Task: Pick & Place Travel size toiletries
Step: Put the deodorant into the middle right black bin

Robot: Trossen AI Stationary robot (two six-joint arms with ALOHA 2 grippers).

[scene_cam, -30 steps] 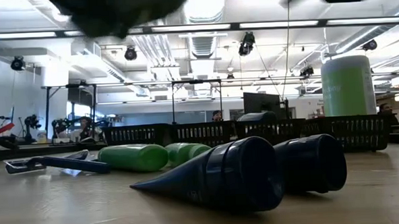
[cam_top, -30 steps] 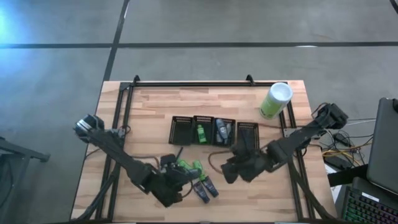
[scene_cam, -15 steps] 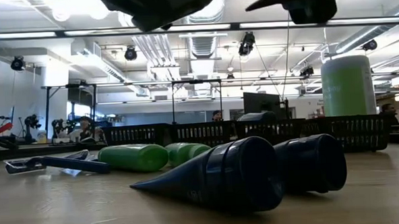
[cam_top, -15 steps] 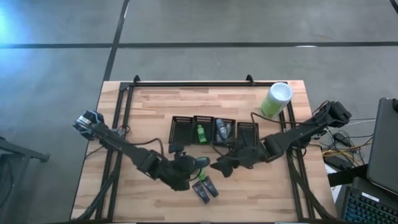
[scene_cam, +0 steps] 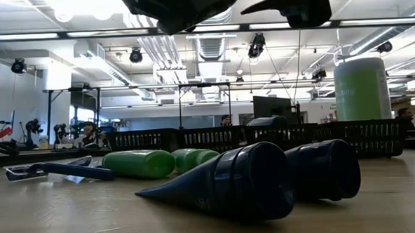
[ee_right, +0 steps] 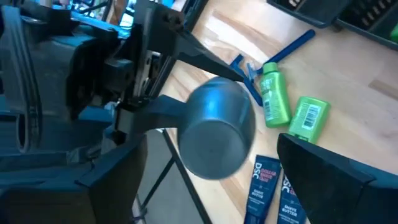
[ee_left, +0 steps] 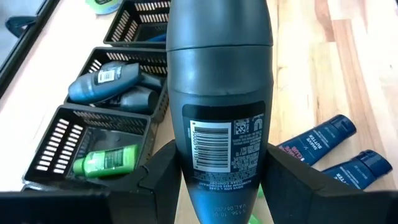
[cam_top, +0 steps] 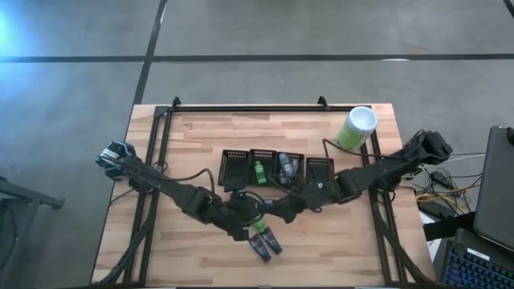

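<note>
My left gripper (ee_left: 221,180): clamped on the grey tube (ee_left: 221,93), a finger on each side of its labelled body, held up off the table (cam_top: 193,136).
Grey tube: its rounded cap end (ee_right: 214,130) points at my right gripper.
My right gripper (ee_right: 211,180): fingers spread wide, one on either side of the grey tube's cap, not touching it as far as I can see.
Meeting place: above the table's middle, just in front of the row of baskets (cam_top: 277,168).
Below my left gripper: two navy tubes (ee_left: 317,138) lie side by side on the wood.
Below my right gripper: two green tubes (ee_right: 275,93) and a blue razor (ee_right: 273,56) lie close together, the navy tubes next to them.
Ahead of my left gripper: one basket with a green tube (ee_left: 106,163), the next basket with grey-blue tubes (ee_left: 106,83).
Beyond the baskets: a tall green canister (cam_top: 356,128) stands at the table's far right corner.
</note>
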